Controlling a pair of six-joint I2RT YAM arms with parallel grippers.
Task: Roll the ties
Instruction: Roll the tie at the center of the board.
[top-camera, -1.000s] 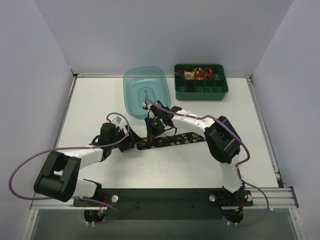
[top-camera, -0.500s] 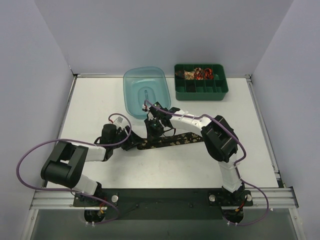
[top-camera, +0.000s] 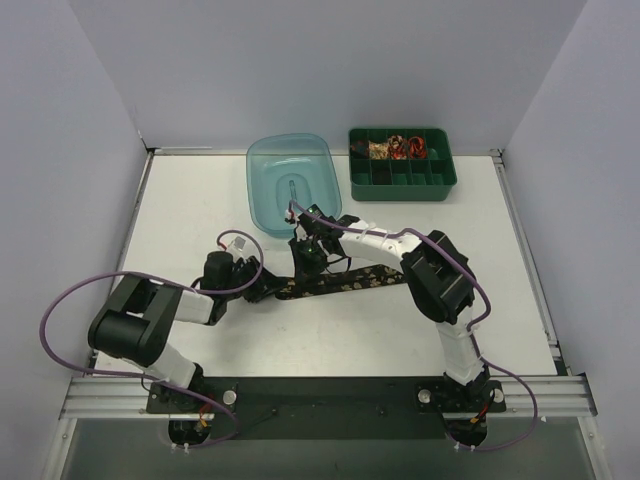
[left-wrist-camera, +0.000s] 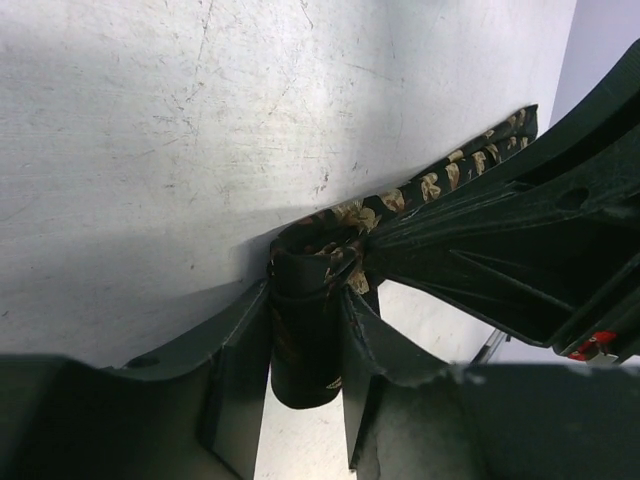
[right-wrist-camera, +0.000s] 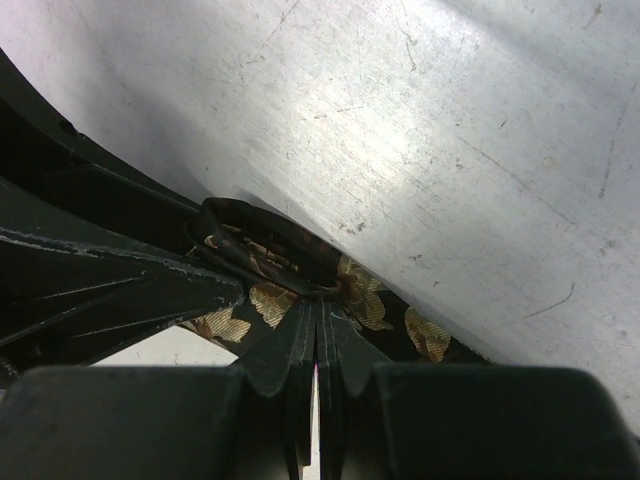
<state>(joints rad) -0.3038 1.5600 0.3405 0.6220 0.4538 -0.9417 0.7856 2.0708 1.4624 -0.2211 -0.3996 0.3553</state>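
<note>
Jaws of your left gripper (left-wrist-camera: 305, 300) press on both sides of the rolled end (left-wrist-camera: 305, 350) of the necktie (top-camera: 350, 280), so you have that small coil held between them, low on the white table (top-camera: 200, 200). From the coil, the black fabric with its gold-tan flowers runs flat across the table toward your right arm.

Your right gripper (right-wrist-camera: 316, 320) is closed, fingers together. Its tips bear down on the necktie just beside the coil, close against the left gripper. You cannot tell from the wrist view whether any fabric is caught between them. A folded hump of fabric sits right in front of those tips.

Farther back, a translucent blue-green tub (top-camera: 262, 190) stands just behind both grippers. To its right at the table's far edge sits a green compartment tray (top-camera: 400, 192), with red and beige coils (top-camera: 398, 148) in its back row.
</note>
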